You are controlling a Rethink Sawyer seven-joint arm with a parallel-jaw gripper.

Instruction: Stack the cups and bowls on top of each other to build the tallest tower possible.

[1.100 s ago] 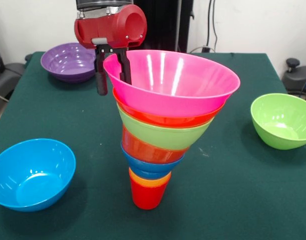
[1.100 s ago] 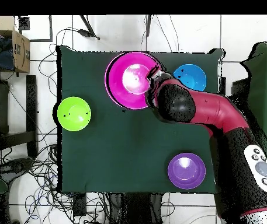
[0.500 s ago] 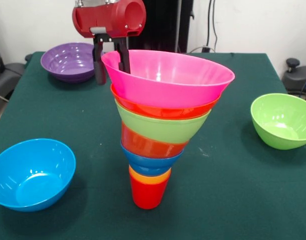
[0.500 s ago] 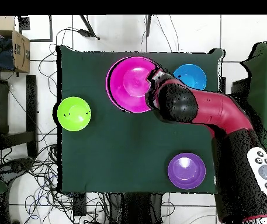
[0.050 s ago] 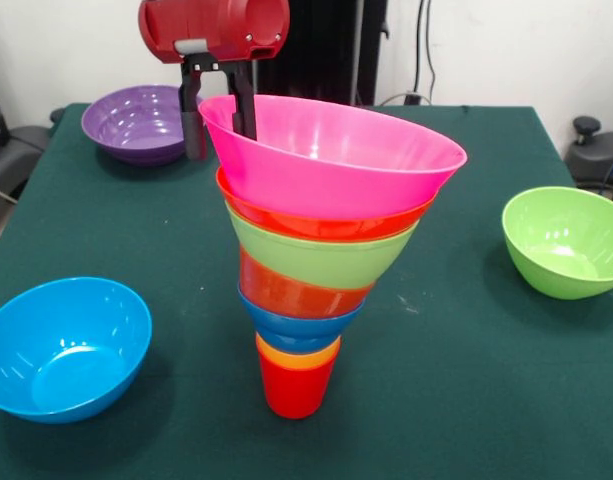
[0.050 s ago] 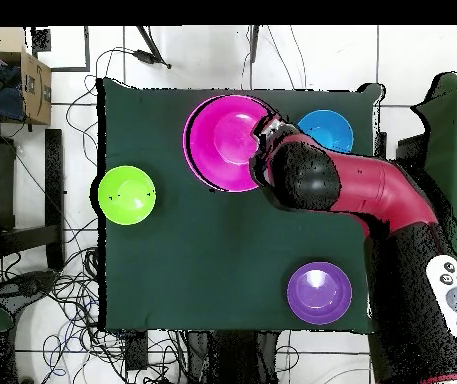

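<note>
My gripper (image 5: 219, 112) sits at the rim of the large pink bowl (image 5: 336, 160), the top piece of the tower (image 5: 311, 260). One finger (image 5: 193, 125) hangs outside the bowl wall and the other (image 5: 244, 105) drops inside it, so the rim runs between them; the fingers stand fully open, and I cannot tell whether they are pressing the plastic or only straddling it. The pink bowl is tilted, its rim higher on my gripper's side and lower on the opposite side. Below it the tower narrows downward: a large orange-red bowl (image 5: 316, 222), a lime green bowl (image 5: 321, 258), a smaller orange-red bowl (image 5: 296, 292), a small blue bowl (image 5: 298, 330), then the orange cup (image 5: 296, 354) nested in the red cup (image 5: 296, 388), which stands on the green table (image 5: 466, 380). From overhead only the pink bowl's mouth shows, with my arm (image 6: 362, 190) reaching to its edge. Three bowls lie loose on the table, well apart from the tower: a purple bowl (image 5: 136, 122), a light blue bowl (image 5: 61, 345), and a second lime green bowl (image 5: 566, 240).
</note>
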